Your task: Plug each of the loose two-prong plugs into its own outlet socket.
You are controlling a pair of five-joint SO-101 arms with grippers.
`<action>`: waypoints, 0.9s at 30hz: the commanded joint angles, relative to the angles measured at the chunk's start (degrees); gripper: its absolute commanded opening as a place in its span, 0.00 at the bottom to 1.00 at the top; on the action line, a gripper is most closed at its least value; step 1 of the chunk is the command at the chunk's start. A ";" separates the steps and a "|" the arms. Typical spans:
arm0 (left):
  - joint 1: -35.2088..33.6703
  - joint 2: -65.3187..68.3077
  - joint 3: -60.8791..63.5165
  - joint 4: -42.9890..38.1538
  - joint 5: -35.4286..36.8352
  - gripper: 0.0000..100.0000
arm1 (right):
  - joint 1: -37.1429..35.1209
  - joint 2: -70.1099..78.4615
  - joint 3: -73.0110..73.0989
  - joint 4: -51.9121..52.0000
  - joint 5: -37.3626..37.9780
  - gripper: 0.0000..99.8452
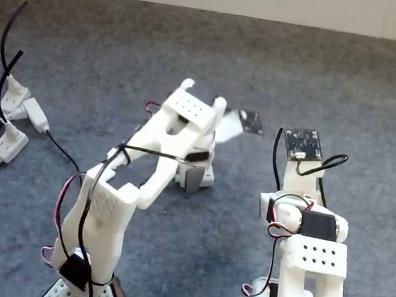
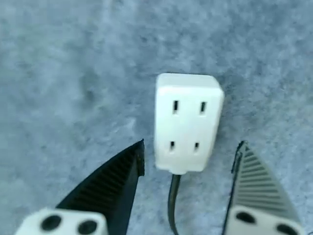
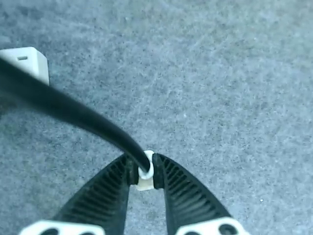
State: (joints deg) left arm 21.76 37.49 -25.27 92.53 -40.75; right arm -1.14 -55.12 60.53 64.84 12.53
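Note:
A white outlet block [image 2: 187, 122] with two pairs of slots lies flat on the grey carpet, its black cord [image 2: 172, 203] trailing back under the wrist. My left gripper [image 2: 190, 147] hangs open just above it, one black finger [image 2: 122, 174] on each side of the cord end. In the high view this gripper [image 1: 195, 174] points down at mid-table and hides most of the block [image 1: 207, 179]. My right gripper [image 3: 145, 169] is shut on a small white two-prong plug [image 3: 145, 177], whose black cord [image 3: 63, 112] rises towards the camera. The corner of a white outlet [image 3: 27, 61] lies farther off.
At the far left of the carpet [image 1: 87, 59] lies a cluster of white plugs and outlet blocks [image 1: 9, 141] with black cords [image 1: 7, 43]. The right arm [image 1: 311, 253] is folded up at the near right. Open carpet stretches behind both arms.

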 commanded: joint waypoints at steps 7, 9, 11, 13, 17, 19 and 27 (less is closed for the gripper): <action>-7.52 -12.09 -12.26 7.56 1.05 0.31 | -2.59 -0.75 -0.13 -0.92 0.18 0.00; -10.51 -14.55 -12.26 7.47 6.68 0.30 | -2.68 -0.75 -0.48 -0.92 0.09 0.00; -13.93 -15.78 -12.18 6.95 16.26 0.30 | -2.77 -0.66 -0.75 -0.92 0.00 0.00; -18.59 -15.87 -12.00 7.47 28.04 0.30 | -2.77 -0.57 -2.24 -1.10 -1.49 0.00; -30.55 -15.78 -4.44 7.12 37.63 0.30 | -4.18 1.80 -8.13 -0.57 -5.54 0.00; -35.56 -16.22 2.51 2.37 37.63 0.30 | -6.99 6.20 -12.70 -0.40 -5.63 0.00; -44.09 -21.76 29.58 -14.15 36.22 0.31 | -14.11 30.64 -39.34 1.45 -16.79 0.00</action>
State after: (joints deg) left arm -20.70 21.41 -3.65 83.74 -4.35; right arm -13.10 -30.95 32.40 65.98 -0.84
